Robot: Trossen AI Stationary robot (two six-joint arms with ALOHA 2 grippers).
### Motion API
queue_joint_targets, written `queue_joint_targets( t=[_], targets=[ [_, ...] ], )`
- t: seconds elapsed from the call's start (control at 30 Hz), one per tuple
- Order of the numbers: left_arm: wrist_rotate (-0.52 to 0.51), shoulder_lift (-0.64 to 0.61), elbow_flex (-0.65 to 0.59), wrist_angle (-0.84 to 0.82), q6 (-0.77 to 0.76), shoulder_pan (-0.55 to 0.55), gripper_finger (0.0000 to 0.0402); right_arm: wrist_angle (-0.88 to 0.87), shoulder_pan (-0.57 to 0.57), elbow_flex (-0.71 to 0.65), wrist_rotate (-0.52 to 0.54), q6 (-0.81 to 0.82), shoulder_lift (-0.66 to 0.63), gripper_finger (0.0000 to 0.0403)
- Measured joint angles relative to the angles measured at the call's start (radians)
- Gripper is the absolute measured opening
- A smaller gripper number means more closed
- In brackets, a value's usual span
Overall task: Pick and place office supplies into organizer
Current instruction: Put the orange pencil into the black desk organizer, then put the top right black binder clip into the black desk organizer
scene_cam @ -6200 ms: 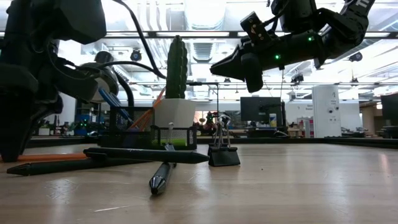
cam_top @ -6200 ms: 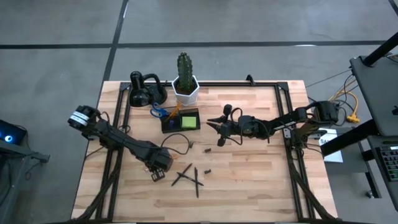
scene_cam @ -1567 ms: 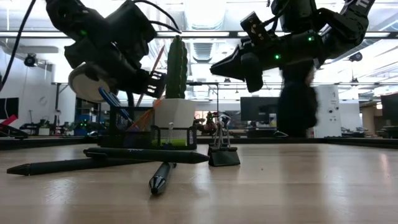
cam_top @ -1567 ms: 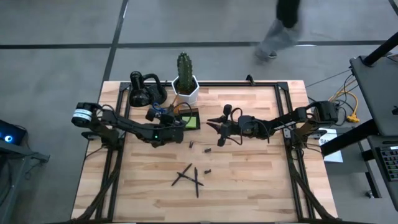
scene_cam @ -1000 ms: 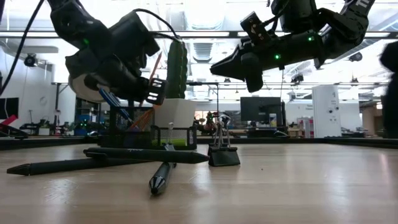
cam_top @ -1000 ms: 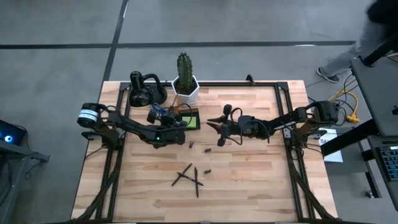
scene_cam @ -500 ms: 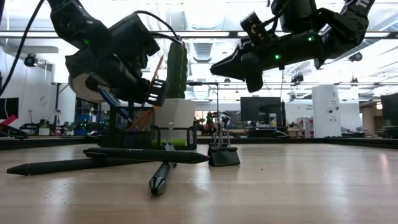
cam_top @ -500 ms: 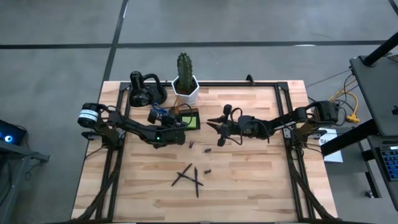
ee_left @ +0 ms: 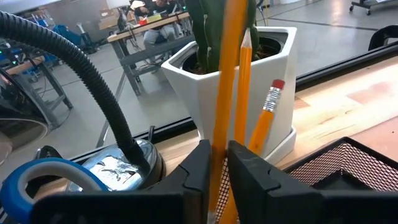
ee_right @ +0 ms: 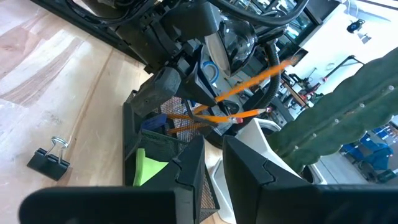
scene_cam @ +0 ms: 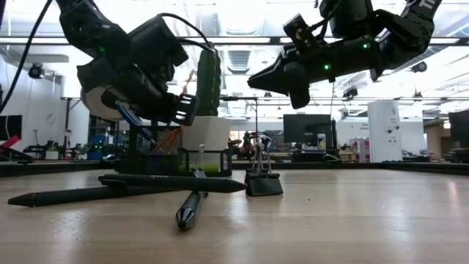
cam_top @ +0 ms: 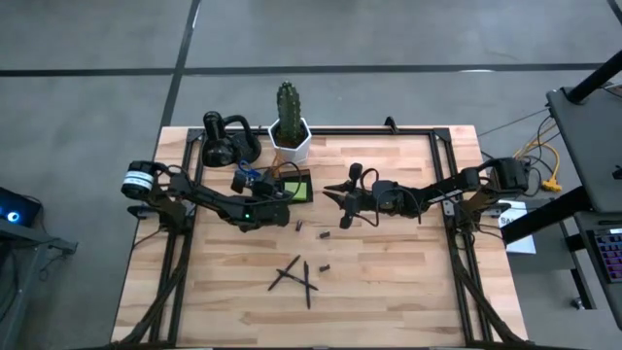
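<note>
Left gripper (ee_left: 214, 165): I have it poised over the organizer (cam_top: 288, 188), fingers narrowly parted with an orange pencil (ee_left: 225, 93) standing upright between them. I judge this the release point: the pencil is kept vertical so it drops into a mesh compartment alongside the others. Whether the fingers are pressing it I cannot tell.

Second pencil (ee_left: 268, 112), with red eraser: already standing in the organizer, leaning toward the white cactus pot (ee_left: 273, 87) just behind.

Organizer contents, by the right wrist view: lime-green sticky-note pad (ee_right: 149, 165) in one compartment; blue-handled scissors (cam_top: 249, 176) at the far left corner.

Right gripper (cam_top: 335, 194): parked above the desk (cam_top: 408, 282) just right of the organizer, fingers close together, holding nothing; waiting clear so the left arm has room.

Still loose on the desk: black pens (scene_cam: 172, 182) lying crossed near the front edge, a black binder clip (scene_cam: 264, 182) beside them, small dark bits (cam_top: 323, 264) nearby. My estimate: several picks remain.

Black looped gadget (cam_top: 224, 141): back left corner, not part of the job.
</note>
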Motion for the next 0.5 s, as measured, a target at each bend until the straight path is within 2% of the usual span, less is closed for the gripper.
queue_joint_targets(
  t=[0.17,0.5],
  targets=[
    [0.000,0.000,0.000,0.000,0.000,0.000,0.0056,0.000,0.000,0.000,0.000,0.000,0.000,0.0047],
    [0.000,0.000,0.000,-0.001,0.001,0.000,0.0059,0.000,0.000,0.000,0.000,0.000,0.000,0.0047]
  ],
)
